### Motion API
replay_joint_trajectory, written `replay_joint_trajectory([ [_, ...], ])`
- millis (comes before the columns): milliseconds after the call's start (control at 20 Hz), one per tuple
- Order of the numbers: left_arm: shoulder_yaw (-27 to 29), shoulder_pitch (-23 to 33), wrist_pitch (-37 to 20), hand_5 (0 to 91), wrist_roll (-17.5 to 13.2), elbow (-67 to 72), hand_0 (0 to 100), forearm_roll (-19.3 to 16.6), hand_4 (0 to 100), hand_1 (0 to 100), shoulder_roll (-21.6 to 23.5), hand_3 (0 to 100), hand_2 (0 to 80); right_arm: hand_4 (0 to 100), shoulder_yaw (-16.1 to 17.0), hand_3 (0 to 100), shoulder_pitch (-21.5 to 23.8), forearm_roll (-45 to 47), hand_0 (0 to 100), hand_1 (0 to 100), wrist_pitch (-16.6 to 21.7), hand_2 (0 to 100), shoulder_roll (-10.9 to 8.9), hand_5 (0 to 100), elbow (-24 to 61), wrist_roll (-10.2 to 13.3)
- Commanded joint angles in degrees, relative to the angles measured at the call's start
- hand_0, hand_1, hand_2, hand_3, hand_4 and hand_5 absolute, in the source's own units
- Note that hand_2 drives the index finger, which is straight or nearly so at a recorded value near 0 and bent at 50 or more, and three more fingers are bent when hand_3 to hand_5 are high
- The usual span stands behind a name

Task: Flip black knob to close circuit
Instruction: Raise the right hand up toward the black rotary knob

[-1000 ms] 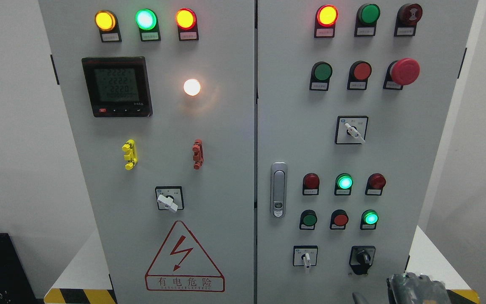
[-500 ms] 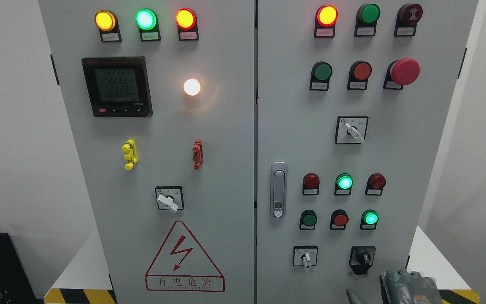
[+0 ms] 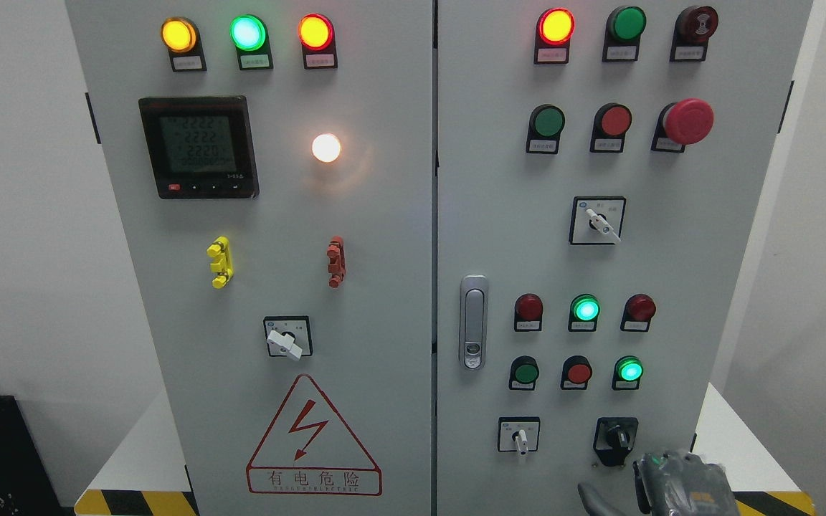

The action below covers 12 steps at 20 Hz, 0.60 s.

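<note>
White walls flank a grey cabinet (image 3: 355, 215) with two doors, standing on a white base edged with yellow-and-black tape. On the left door sit three lit lamps, amber, green and orange, above a dark meter (image 3: 198, 147) and a glowing white lamp (image 3: 326, 147). Below are a yellow clip, a red clip, a white-handled switch (image 3: 286, 342) and a red lightning warning sign (image 3: 313, 441). On the right door, past the silver latch (image 3: 474, 322), are rows of red and green buttons and lamps and a red mushroom button (image 3: 688, 120). The black knob (image 3: 616, 438) is at the lower right of this door, beside a small white switch (image 3: 520, 437). Just below the knob, the right hand (image 3: 678, 487) rises from the bottom edge, apparently not touching it; whether its fingers are spread or curled I cannot tell.
</note>
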<state>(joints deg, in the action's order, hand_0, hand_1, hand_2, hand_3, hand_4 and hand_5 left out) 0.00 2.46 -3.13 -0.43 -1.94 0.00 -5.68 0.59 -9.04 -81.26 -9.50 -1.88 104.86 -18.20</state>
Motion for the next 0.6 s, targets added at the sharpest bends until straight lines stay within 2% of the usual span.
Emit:
replay_joint_trajectory([
  [0,0.6,0.0,0.0,0.0,0.0,-0.1,0,0.4,3,0,0.1,5,0.0,79,2.3,100,-0.7,1.2,0,0,0.0,88,-0.93,85,-2.1,-0.2],
  [550,0.6,0.0,0.0,0.0,0.0,-0.1,0,0.4,3,0,0.0,5,0.0,79,2.5,100,-2.7,2.2,0,0,-1.0,88,-0.84,85,-3.6,0.0],
])
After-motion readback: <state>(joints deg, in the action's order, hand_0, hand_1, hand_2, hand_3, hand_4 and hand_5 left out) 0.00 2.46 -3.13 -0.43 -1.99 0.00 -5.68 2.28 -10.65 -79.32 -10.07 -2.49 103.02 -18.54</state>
